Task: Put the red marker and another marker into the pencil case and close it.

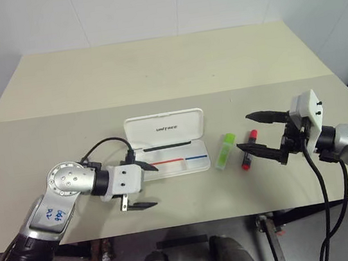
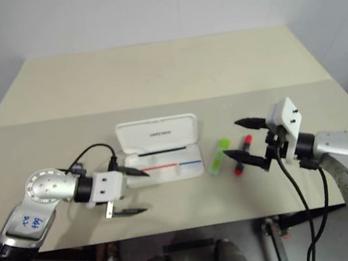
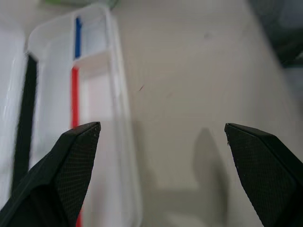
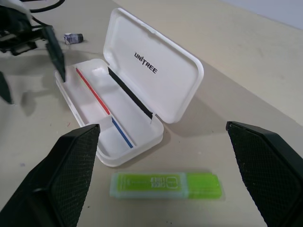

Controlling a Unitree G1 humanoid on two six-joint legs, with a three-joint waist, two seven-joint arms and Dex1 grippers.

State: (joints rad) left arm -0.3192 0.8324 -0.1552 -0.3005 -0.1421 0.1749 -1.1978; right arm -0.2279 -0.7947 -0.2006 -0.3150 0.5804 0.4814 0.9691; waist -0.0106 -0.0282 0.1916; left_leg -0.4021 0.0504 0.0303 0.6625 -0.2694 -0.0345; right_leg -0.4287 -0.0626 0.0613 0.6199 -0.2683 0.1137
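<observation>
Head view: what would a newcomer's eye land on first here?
The white case lies open mid-table, lid up, its tray showing red and blue stripes. Just to its right lie the green marker and the red marker, side by side on the table, neither in the case. The left tool hovers open at the case's left end, and the right tool stands open over the red marker.
</observation>
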